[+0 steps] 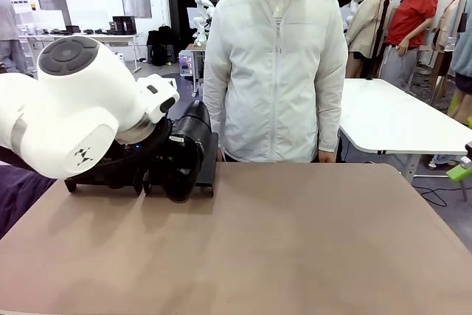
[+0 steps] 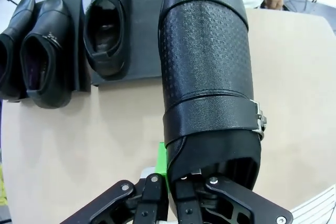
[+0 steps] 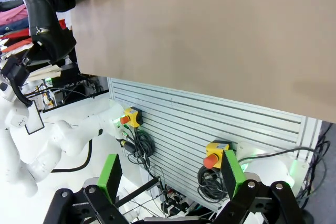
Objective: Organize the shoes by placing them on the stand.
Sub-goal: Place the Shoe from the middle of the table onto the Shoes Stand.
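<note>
My left gripper point(image 2: 170, 177) is shut on the heel of a black shoe point(image 2: 207, 66) with a textured upper and a side buckle. The shoe point(image 1: 188, 145) hangs tilted over the free right half of the nearer black stand point(image 2: 144, 35), toe pointing away from me. One shoe point(image 2: 107, 24) lies on that stand's left half. Two more shoes point(image 2: 44, 56) point(image 2: 10, 51) fill the other stand point(image 2: 79, 3). My right gripper point(image 3: 169, 169) is open and holds nothing, off the table's edge. The held shoe point(image 3: 47, 24) also shows far off in the right wrist view.
A person point(image 1: 276, 71) in a white jacket stands at the far side of the brown table point(image 1: 295, 241), just right of the stand. My left arm point(image 1: 81, 108) covers much of the stand from the front. Two emergency-stop boxes point(image 3: 212, 153) hang on the slatted table side.
</note>
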`<control>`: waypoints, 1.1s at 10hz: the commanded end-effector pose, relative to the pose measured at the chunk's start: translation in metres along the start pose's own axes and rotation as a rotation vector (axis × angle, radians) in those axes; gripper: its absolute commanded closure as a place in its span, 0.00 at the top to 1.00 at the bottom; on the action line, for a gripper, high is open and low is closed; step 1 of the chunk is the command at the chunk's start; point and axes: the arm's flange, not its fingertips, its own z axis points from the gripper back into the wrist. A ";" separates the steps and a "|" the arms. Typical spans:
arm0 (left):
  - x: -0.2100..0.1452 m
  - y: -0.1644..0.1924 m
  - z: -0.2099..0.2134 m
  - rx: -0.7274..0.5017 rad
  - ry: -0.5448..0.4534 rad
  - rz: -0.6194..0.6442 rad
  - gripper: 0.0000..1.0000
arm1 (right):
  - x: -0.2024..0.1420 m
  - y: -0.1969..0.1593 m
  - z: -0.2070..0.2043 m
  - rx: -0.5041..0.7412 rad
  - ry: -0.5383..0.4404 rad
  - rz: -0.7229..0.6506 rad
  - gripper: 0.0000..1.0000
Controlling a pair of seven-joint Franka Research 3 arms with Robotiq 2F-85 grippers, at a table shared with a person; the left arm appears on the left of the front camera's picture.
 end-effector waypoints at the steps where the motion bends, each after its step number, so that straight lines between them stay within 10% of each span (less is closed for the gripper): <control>1: 0.009 0.006 0.005 0.008 -0.015 0.026 0.00 | 0.000 -0.002 0.005 -0.010 0.008 0.026 1.00; 7: 0.147 0.023 -0.083 -0.083 -0.015 0.104 0.00 | 0.000 -0.002 0.005 -0.010 0.008 0.026 1.00; 11: 0.177 0.028 -0.163 -0.066 0.099 0.062 0.00 | 0.000 -0.002 0.005 -0.010 0.008 0.026 1.00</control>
